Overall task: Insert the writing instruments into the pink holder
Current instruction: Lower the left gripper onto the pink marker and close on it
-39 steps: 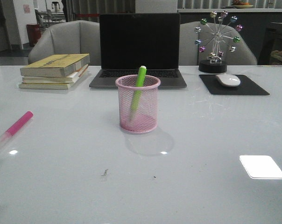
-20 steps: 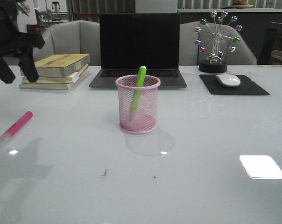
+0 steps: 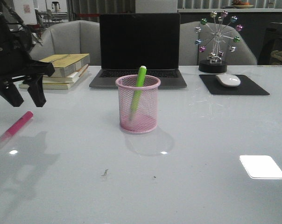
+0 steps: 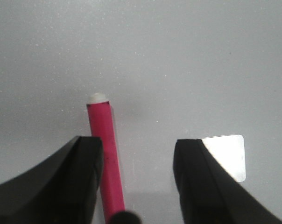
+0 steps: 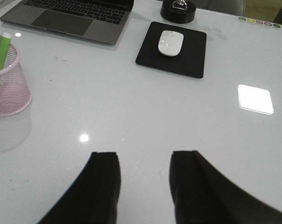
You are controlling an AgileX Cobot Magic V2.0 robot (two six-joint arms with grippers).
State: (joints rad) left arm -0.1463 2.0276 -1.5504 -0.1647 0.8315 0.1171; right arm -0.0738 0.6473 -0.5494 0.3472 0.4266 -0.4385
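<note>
No lettering can be read anywhere; any print on the yellow book (image 3: 61,61) cover is too blurred.

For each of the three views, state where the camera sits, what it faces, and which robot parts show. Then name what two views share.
Front view: behind the white glossy table, facing forward at the round pink wire-mesh cup holding the bright green marker; the left gripper shows, open.
Left wrist view: above the table, looking down at the pink-magenta marker between the open left fingers.
Right wrist view: over the table, facing the black mouse pad; the open right gripper shows.
Shared: front and right wrist both show cup and green marker.
</note>
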